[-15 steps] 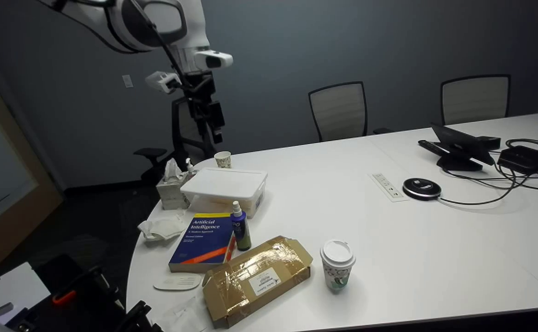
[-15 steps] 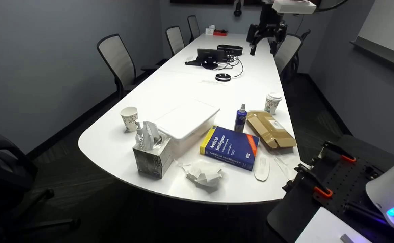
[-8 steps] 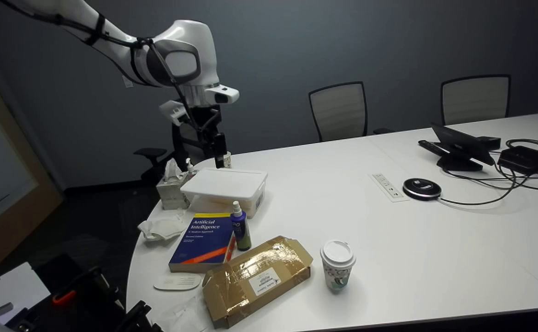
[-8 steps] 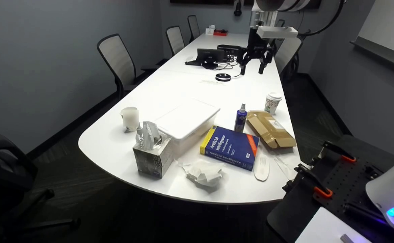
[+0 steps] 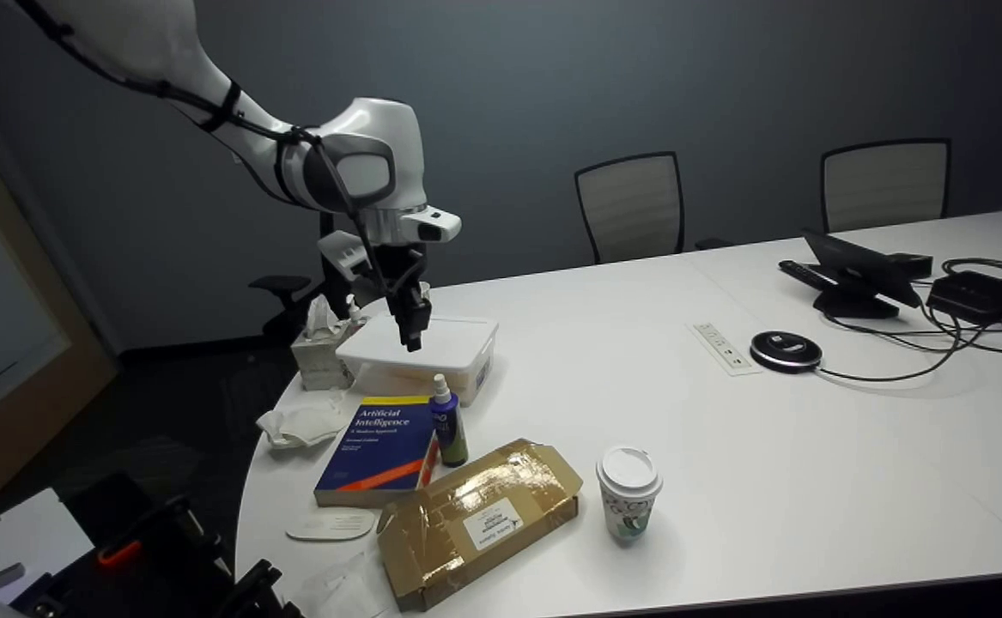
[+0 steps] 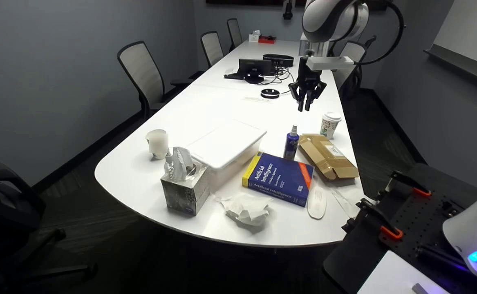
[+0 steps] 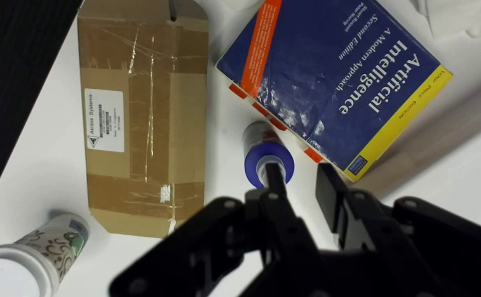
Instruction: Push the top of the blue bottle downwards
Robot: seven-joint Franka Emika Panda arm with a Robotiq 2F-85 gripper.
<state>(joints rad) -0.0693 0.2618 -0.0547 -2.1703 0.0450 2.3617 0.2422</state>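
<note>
The slim blue bottle (image 5: 449,429) with its pale spray top (image 5: 441,386) stands upright beside the thick blue book in both exterior views. My gripper (image 6: 303,108) hangs in the air above the bottle's height, apart from it. Looking down in the wrist view, I see the bottle's blue shoulder (image 7: 252,161) ahead of the fingertips, its top partly hidden behind one of my fingers (image 7: 276,177). A narrow gap parts the two fingers, with nothing held between them, so the gripper (image 7: 301,169) is open, only partway.
The book (image 7: 327,70) lies close along one side of the bottle, a taped cardboard box (image 7: 145,123) along another. A lidded white paper cup (image 6: 329,125) stands beyond the box. A lidded plastic tub (image 5: 419,343) and tissue box (image 6: 185,188) stand near the table's rounded end.
My arm has come down and moved closer to the bottle. The fingers have drawn from wide apart to a narrow gap. The bottle and other objects have stayed put.
</note>
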